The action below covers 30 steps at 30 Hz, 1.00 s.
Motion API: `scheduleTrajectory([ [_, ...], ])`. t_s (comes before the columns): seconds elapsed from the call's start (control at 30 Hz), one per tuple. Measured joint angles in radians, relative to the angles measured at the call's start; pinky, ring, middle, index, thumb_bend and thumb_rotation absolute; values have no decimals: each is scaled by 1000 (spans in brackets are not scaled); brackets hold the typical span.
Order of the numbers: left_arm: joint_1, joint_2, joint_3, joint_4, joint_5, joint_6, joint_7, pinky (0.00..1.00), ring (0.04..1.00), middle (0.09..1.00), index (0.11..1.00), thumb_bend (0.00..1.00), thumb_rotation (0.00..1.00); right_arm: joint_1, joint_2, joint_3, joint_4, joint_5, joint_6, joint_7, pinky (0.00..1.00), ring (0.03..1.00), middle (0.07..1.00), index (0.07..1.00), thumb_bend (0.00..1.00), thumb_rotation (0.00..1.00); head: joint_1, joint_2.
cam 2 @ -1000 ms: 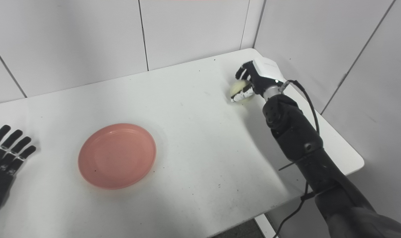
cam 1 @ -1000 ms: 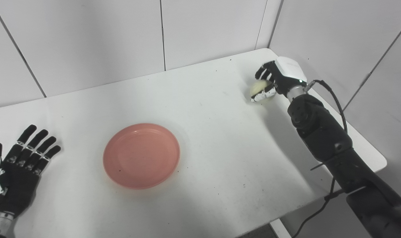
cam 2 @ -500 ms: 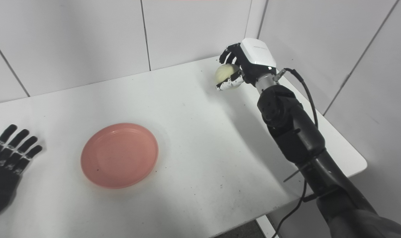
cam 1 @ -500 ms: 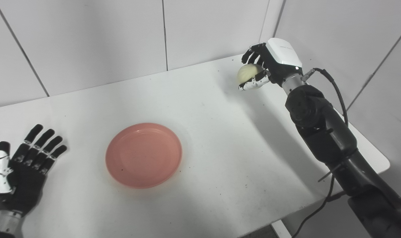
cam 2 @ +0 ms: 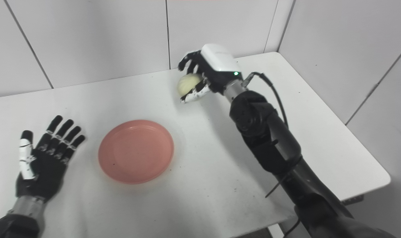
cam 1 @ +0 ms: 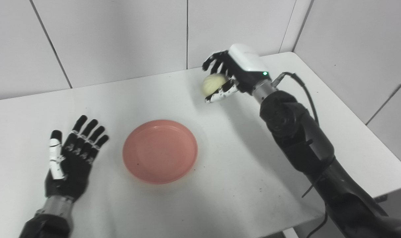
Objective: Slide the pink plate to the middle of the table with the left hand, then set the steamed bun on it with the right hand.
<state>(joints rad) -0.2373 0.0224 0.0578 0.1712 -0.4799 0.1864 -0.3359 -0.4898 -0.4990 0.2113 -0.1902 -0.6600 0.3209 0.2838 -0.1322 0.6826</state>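
Relation: pink plate point(cam 1: 159, 151) lay at about 7 o'clock from the right hand point(cam 1: 233, 74), well apart, lower | Right hand: clamped on the steamed bun point(cam 1: 212, 84), held above the table point(cam 1: 240, 185) | Bun: pale, round, smooth | Left hand point(cam 1: 69, 158): fingers spread, empty, just beside plate at 9 o'clock.

My count: one plate, one bun, two hands, one table.

I see a single pink plate point(cam 1: 160, 151) and a single steamed bun point(cam 1: 212, 84) on my screens. Two hands are in view, the left hand point(cam 1: 70, 159) and the right hand point(cam 1: 233, 73), each on its own arm, so two arms. There is one white table point(cam 1: 240, 185), and one black cable point(cam 1: 299, 86) runs along the right arm.
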Motion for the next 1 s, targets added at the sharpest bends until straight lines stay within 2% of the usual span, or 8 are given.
scheduleTrajectory([
  [0.07,6,-8,-9,-19,7,11,22,895,901,916,914,564,1000,-8,21,22,1,7,-2,20,385,389,473,564,508,0,0,0],
  [0.17,9,-25,-25,-44,22,36,51,907,906,916,915,553,1000,-28,47,62,-1,1,-9,41,359,367,470,566,505,0,61,9],
  [0.27,10,-40,-37,-56,33,47,76,915,912,920,919,553,1000,-40,74,97,-8,-1,-41,60,409,370,479,569,504,0,91,17],
  [0.4,11,-55,-48,-70,50,65,94,915,915,921,922,551,1000,-43,111,111,-12,1,-42,90,455,374,476,567,505,0,124,28],
  [0.47,11,-59,-53,-74,54,67,106,919,916,920,923,550,1000,-43,116,128,-15,-21,-43,95,331,353,466,564,504,0,146,34],
  [0.53,11,-66,-55,-76,58,69,114,920,918,921,927,545,1000,-43,118,149,-20,-48,-43,97,284,344,465,563,504,0,146,34],
  [0.73,11,-75,-74,-88,74,79,124,922,914,917,926,537,1000,-43,162,158,-36,-22,-43,139,306,348,466,564,503,0,167,48],
  [1.0,14,-77,-87,-112,75,109,141,921,913,916,923,535,1000,-43,180,195,-40,-23,-46,175,340,354,479,565,503,0,167,66],
])
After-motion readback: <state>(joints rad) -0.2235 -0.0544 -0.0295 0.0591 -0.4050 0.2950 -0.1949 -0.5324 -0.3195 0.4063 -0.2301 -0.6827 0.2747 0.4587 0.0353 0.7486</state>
